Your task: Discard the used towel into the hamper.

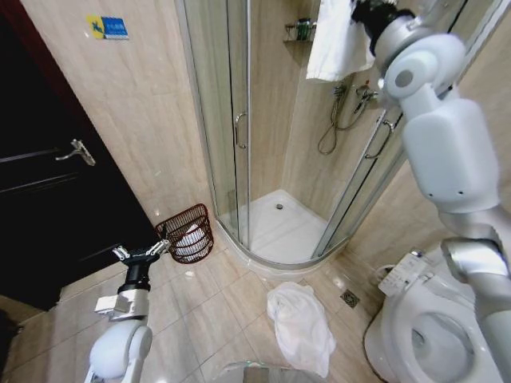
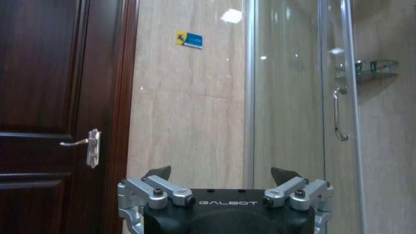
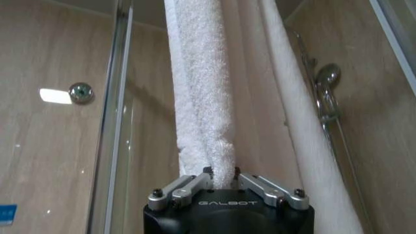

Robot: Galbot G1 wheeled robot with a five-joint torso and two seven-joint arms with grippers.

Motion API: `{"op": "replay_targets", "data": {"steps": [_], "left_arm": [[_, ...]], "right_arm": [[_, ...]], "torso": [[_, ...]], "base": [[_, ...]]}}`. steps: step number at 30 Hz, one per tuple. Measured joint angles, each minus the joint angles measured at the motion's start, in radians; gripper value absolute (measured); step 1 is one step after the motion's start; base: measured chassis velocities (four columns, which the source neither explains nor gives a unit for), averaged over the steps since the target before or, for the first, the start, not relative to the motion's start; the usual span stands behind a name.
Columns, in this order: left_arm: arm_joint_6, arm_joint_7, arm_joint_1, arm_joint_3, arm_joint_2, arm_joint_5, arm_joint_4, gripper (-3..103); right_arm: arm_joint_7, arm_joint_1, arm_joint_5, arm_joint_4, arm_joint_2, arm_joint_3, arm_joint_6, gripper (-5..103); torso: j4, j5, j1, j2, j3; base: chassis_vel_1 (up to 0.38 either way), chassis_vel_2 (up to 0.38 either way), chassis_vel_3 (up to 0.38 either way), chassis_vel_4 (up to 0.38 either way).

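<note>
High on the right, the right gripper [image 3: 221, 171] had its fingers clenched on the hanging white towel [image 3: 198, 87] by the shower. The left gripper [image 1: 140, 254] hung low, fingers spread, near the hamper [image 1: 186, 233] against the far wall.

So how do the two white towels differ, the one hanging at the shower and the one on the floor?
The hanging towel is held up high at the shower, draped downward, its edge pinched in the shut right gripper. The floor towel lies crumpled on the tiles near the toilet, touched by nothing. The hanging one is far from the hamper; the floor one lies nearer. Both are white terry cloth.
</note>
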Motion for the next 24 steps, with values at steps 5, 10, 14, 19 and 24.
{"op": "replay_targets", "data": {"steps": [5, 10, 14, 19, 24], "left_arm": [[-0.001, 0.0, -0.001, -0.001, 0.005, -0.004, 0.001, 100], [-0.001, 0.001, 0.0, 0.0, 0.006, -0.004, 0.0, 100], [-0.001, 0.001, 0.002, 0.0, 0.009, -0.004, 0.0, 100], [-0.004, 0.002, 0.005, 0.005, 0.008, 0.0, 0.001, 100], [-0.004, 0.002, 0.006, 0.015, 0.004, 0.005, 0.001, 100]], "right_arm": [[0.008, -0.091, 0.004, 0.065, -0.027, 0.022, 0.002, 5], [0.013, -0.212, 0.004, 0.131, -0.051, 0.066, 0.004, 5], [0.011, -0.297, 0.003, 0.171, -0.073, 0.101, 0.006, 5], [0.004, -0.375, 0.002, 0.215, -0.096, 0.137, 0.008, 5], [-0.002, -0.456, 0.0, 0.266, -0.119, 0.178, 0.01, 5]], "torso": [[0.0001, 0.0001, 0.0, 0.0, 0.0], [0.0001, 0.0002, 0.0, 0.0, 0.0], [0.0001, 0.0, 0.0, 0.0, 0.0], [-0.0001, 0.0002, 0.0, 0.0, 0.0], [0.0001, -0.0002, 0.0, 0.0, 0.0]], "base": [[0.0, 0.0, 0.0, 0.0], [0.0, 0.0, 0.0, 0.0], [0.0, 0.0, 0.0, 0.0], [0.0, 0.0, 0.0, 0.0], [0.0, 0.0, 0.0, 0.0]]}}
